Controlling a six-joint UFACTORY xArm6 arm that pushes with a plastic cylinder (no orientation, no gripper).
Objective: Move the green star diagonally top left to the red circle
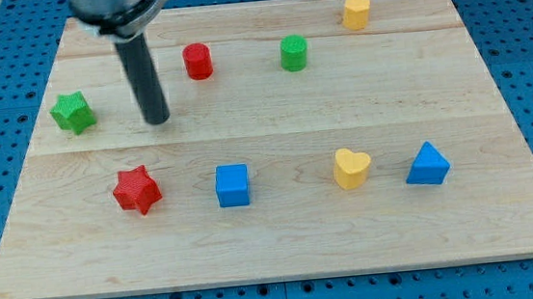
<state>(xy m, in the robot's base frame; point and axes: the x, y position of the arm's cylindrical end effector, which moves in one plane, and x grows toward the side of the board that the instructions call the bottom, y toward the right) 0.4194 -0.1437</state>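
Note:
The green star [72, 112] lies near the board's left edge, below and left of the red circle [198, 61], which stands near the top, left of centre. My tip [157, 121] rests on the board between them. It is to the right of the green star and below-left of the red circle, touching neither.
A green circle [294, 52] and a yellow block [356, 12] stand along the top. A red star [137, 190], blue cube [233, 185], yellow heart [351, 168] and blue triangular block [427, 164] line the lower half. The wooden board [285, 249] ends at blue pegboard.

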